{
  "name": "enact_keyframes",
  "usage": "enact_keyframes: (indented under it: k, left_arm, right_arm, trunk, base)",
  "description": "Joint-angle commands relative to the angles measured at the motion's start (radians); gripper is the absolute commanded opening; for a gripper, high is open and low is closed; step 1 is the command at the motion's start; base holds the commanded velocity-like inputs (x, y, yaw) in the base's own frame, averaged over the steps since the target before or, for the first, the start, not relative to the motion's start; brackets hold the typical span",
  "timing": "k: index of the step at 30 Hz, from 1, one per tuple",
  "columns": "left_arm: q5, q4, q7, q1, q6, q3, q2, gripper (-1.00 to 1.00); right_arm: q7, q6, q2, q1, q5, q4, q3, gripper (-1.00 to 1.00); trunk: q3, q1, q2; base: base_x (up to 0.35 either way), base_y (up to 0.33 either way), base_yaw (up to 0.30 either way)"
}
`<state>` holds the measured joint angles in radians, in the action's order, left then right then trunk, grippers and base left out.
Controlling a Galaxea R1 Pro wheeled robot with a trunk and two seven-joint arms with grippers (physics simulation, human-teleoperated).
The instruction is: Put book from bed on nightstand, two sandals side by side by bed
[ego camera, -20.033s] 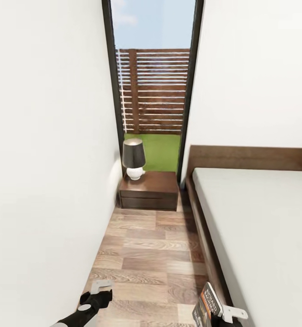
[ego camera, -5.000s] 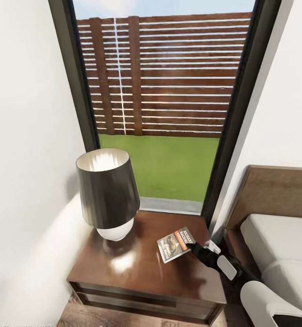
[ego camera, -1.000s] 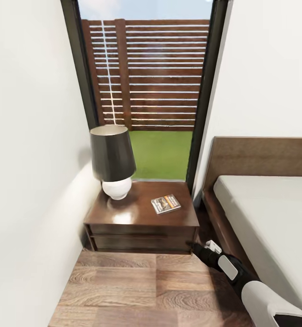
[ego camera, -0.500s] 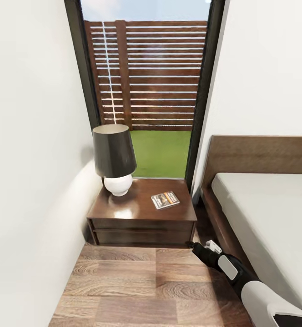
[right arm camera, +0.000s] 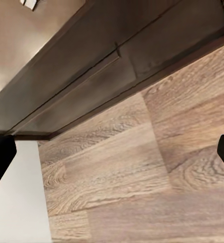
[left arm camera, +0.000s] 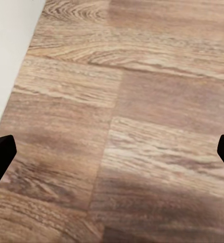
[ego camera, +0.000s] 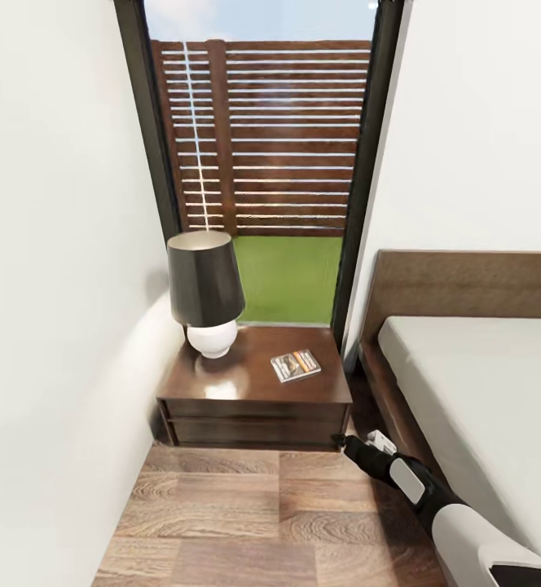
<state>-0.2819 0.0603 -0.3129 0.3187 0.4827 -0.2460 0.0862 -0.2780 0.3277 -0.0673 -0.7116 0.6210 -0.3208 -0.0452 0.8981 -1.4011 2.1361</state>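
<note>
The book (ego camera: 295, 364) lies flat on the right part of the nightstand (ego camera: 250, 401), free of any gripper. My right gripper (ego camera: 360, 443) hangs low over the floor in front of the nightstand's right corner. In the right wrist view its fingertips (right arm camera: 0, 157) stand wide apart, open and empty, facing the drawer front (right arm camera: 91, 66). My left gripper (left arm camera: 112, 152) is open over bare floor planks. The bed (ego camera: 482, 383), with its pale mattress and wooden headboard, lies to the right. The two sandals are out of view.
A dark-shaded lamp with a white base (ego camera: 206, 289) stands on the nightstand's left part. A white wall (ego camera: 50, 326) runs close along the left. A tall window (ego camera: 262, 163) behind the nightstand looks onto the fence and grass. A strip of wood floor (ego camera: 262, 514) lies between wall and bed.
The whole view has drawn back a little from the nightstand and tilted slightly, so the camera moved. The book stays on the nightstand, and my right gripper stays open.
</note>
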Motion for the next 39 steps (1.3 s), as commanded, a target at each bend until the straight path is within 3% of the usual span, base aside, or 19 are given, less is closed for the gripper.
enact_keyframes:
  k: [1,5,6,11,13,17,21,22,35,39]
  left_arm:
    - [-0.007,-0.001,-0.005,0.000,0.002,-0.009,0.000,1.00]
    - [-0.008,-0.001,-0.005,0.000,0.001,-0.009,0.000,1.00]
    - [-0.009,-0.001,-0.005,0.000,0.000,-0.009,0.000,1.00]
    - [-0.010,-0.001,-0.005,0.001,-0.012,-0.010,0.000,1.00]
    - [-0.010,-0.001,-0.005,0.001,-0.034,-0.010,0.000,1.00]
    - [-0.007,0.009,-0.004,0.001,-0.143,-0.010,-0.002,1.00]
    - [-0.008,0.021,-0.002,0.002,-0.182,-0.010,-0.004,1.00]
    - [-0.007,0.039,-0.001,0.006,-0.205,-0.010,-0.006,1.00]
    - [-0.006,0.088,0.001,0.025,-0.271,-0.010,-0.009,1.00]
    - [-0.008,0.108,0.001,0.027,-0.278,-0.010,-0.012,1.00]
  right_arm:
    - [-0.002,0.004,0.001,0.000,-0.009,-0.001,0.003,1.00]
    - [-0.001,-0.020,0.002,0.000,-0.052,-0.001,0.034,1.00]
    - [0.001,-0.061,0.002,0.000,-0.092,-0.001,0.064,1.00]
    - [0.021,-0.144,0.004,0.002,-0.185,0.009,0.116,1.00]
    - [0.045,-0.159,0.005,0.003,-0.221,0.012,0.126,1.00]
    - [0.165,-0.188,0.007,0.004,-0.316,0.018,0.139,1.00]
    - [0.227,-0.214,0.007,0.005,-0.349,0.018,0.143,1.00]
    - [0.263,-0.265,0.007,0.011,-0.373,0.030,0.145,1.00]
    - [0.283,-0.503,0.017,0.021,-0.476,0.283,0.146,1.00]
    - [0.283,-0.533,0.020,0.021,-0.488,0.311,0.147,1.00]
  trunk:
    - [-0.002,0.004,-0.007]
    - [-0.015,0.019,-0.035]
    - [-0.018,0.023,-0.042]
    - [-0.034,0.042,-0.077]
    - [-0.040,0.050,-0.091]
    - [-0.052,0.065,-0.119]
    - [-0.065,0.081,-0.147]
    - [-0.068,0.085,-0.154]
    - [-0.109,0.134,-0.245]
    - [-0.121,0.150,-0.273]
  base:
    - [0.000,0.000,0.000]
    - [0.000,0.000,0.000]
    - [0.000,0.000,0.000]
    - [0.000,0.000,0.000]
    - [0.000,0.000,0.000]
    - [0.000,0.000,0.000]
    - [0.000,0.000,0.000]
    - [0.000,0.000,0.000]
    - [0.000,0.000,0.000]
    - [0.000,0.000,0.000]
